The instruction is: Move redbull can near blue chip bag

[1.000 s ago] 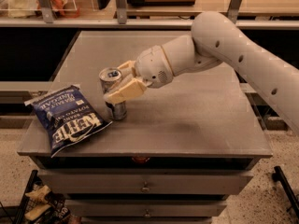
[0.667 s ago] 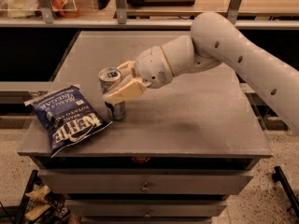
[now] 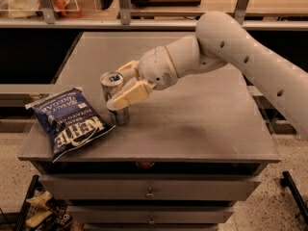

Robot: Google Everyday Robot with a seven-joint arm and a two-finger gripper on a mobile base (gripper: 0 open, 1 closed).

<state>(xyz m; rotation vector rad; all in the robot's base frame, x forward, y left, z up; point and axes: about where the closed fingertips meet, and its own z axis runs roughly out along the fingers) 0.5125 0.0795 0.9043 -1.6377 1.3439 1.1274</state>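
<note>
Currently the tool (image 3: 117, 87) is releasing the upright redbull can (image 3: 111, 79) at left-centre of the table (image 3: 202, 129), just beside the blue chip bag (image 3: 67, 121); placement is seemingly finishing, calling next for gentle withdrawal without tipping.

White rounded arm (image 3: 269, 76), dark holes (image 3: 222, 44); tan-fingered tool (image 3: 117, 86) at tip

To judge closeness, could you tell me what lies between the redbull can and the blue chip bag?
Camera view: only bare tabletop between redbull can and blue chip bag; the pincer is releasing the can.
</note>
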